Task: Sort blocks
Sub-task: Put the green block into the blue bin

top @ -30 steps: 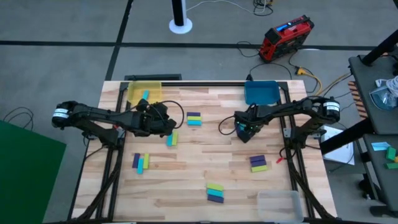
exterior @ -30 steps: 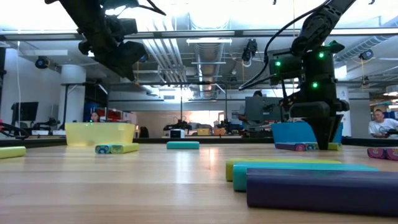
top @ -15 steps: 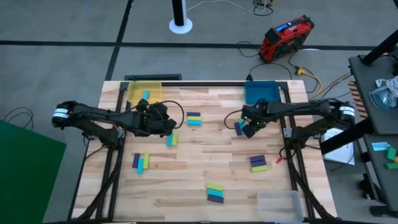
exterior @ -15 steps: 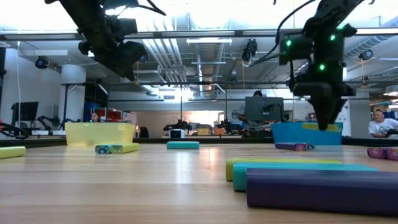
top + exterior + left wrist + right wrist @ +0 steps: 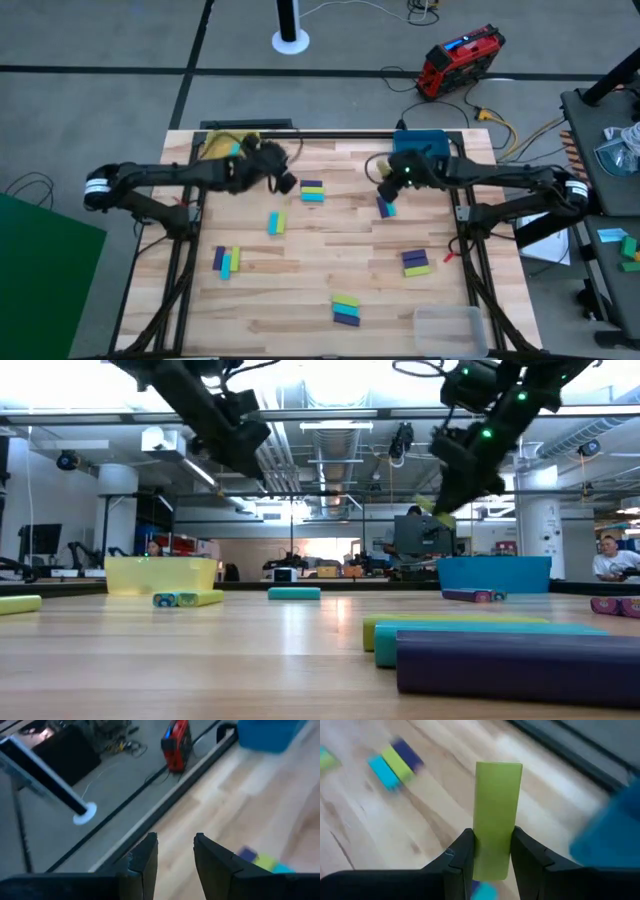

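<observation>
Up it goes! The right gripper (image 5: pixel 491 851) has lifted a flat yellow-green block (image 5: pixel 495 820) clear of the wooden surface (image 5: pixel 320 260) and swung toward the blue plastic bin (image 5: pixel 420 147), fingers clenched on its sides. One block looks nearly sorted. The left gripper (image 5: pixel 173 851) has shifted toward the surface's far edge beside the yellow bin (image 5: pixel 160 573), raised, fingers parted and empty.

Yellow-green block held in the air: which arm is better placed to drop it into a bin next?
Right. Its claw is shut on the yellow-green block and hangs beside the blue bin. The left claw is open and empty, over by the yellow bin.
</observation>
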Robot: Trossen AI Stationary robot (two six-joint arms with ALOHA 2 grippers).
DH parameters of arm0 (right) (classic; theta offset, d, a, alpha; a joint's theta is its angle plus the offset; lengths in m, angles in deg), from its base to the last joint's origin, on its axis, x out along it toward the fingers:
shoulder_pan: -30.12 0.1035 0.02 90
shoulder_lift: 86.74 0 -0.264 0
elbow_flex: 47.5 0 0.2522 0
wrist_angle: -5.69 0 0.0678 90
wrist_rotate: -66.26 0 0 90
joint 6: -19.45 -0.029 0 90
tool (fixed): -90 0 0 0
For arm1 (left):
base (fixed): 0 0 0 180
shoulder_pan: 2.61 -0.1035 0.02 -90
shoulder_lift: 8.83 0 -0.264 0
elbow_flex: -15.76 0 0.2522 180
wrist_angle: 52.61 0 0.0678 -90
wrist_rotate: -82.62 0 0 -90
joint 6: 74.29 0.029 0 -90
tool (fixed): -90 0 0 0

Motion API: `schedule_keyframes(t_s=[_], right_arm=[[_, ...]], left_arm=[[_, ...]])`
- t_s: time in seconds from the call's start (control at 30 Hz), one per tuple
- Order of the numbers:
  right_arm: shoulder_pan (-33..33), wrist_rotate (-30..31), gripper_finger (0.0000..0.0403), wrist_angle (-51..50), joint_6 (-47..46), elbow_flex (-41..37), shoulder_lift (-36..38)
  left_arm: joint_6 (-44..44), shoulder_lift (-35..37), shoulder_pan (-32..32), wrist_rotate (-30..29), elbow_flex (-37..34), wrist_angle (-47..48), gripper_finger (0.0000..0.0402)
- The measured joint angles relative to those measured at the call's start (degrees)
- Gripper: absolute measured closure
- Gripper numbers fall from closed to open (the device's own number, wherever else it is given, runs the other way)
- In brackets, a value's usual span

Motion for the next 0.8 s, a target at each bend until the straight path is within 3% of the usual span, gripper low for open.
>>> schedule_keyframes(t_s=[0.1,0.3,0.6,0.73,0.8], right_arm=[[-3.7,-4.5,0.031,3.7,3.1,0.0,0.0],[-8.6,-4.5,0.031,9.4,7.3,0.0,-0.1],[-16.1,-3.9,0.031,15.3,-15.4,0.0,-1.2],[-17.4,-4.0,0.031,14.0,-20.1,2.4,-1.6],[-17.4,-4.0,0.031,12.0,-21.5,5.2,-1.6]], left_arm=[[3.8,0.0,-7.0,6.8,0.0,-5.0,0.0303],[6.8,0.0,-16.8,13.9,0.0,-8.6,0.0304],[3.9,0.0,-21.6,14.2,0.1,-6.1,0.0304],[0.2,0.0,-23.5,15.0,2.8,0.3,0.0304],[-1.9,0.0,-24.5,18.3,4.8,3.9,0.0304]])
